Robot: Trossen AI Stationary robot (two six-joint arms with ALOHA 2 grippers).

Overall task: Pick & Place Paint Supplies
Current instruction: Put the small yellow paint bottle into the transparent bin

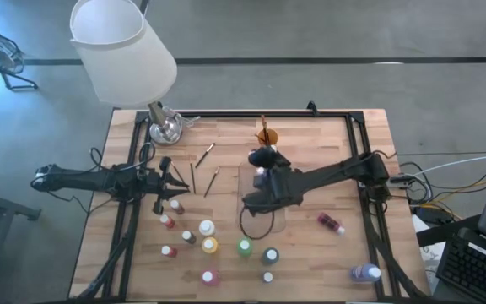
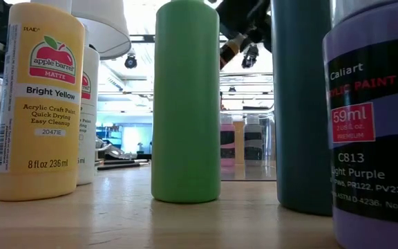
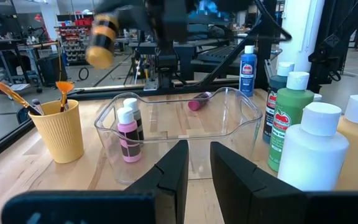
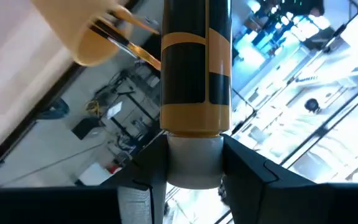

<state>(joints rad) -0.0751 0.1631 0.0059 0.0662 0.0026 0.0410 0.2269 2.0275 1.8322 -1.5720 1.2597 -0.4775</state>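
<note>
My right gripper (image 1: 264, 165) hangs over the clear tray (image 1: 270, 221), shut on a small yellow bottle (image 4: 194, 68) with a black label. The left wrist view shows that bottle (image 3: 101, 40) high above the tray (image 3: 241, 112), where a pink bottle (image 3: 128, 134) and a dark-labelled one (image 3: 133, 115) stand upright. My left gripper (image 3: 197, 177) is open, well above the table left of the tray, and touches nothing. More paint bottles stand upright near the near edge: yellow (image 2: 36, 104), green (image 2: 186, 104), teal (image 2: 302, 104), purple (image 2: 375, 117). Loose brushes (image 1: 213, 181) lie flat by my left gripper (image 1: 171, 181). My right gripper pinches the yellow bottle's white cap end (image 4: 194, 158) between its two fingers. The labelled body sticks out beyond the fingertips. The bottle is lifted clear above the tray and shows tilted in the low view (image 2: 230, 50).
An orange cup (image 1: 267, 135) with brushes stands at the tray's far end. A lamp with a white shade (image 1: 125, 51) stands at the far left on its base (image 1: 165, 127). A pink bottle (image 1: 331, 223) lies on its side right of the tray. A black frame (image 1: 357, 127) borders the table.
</note>
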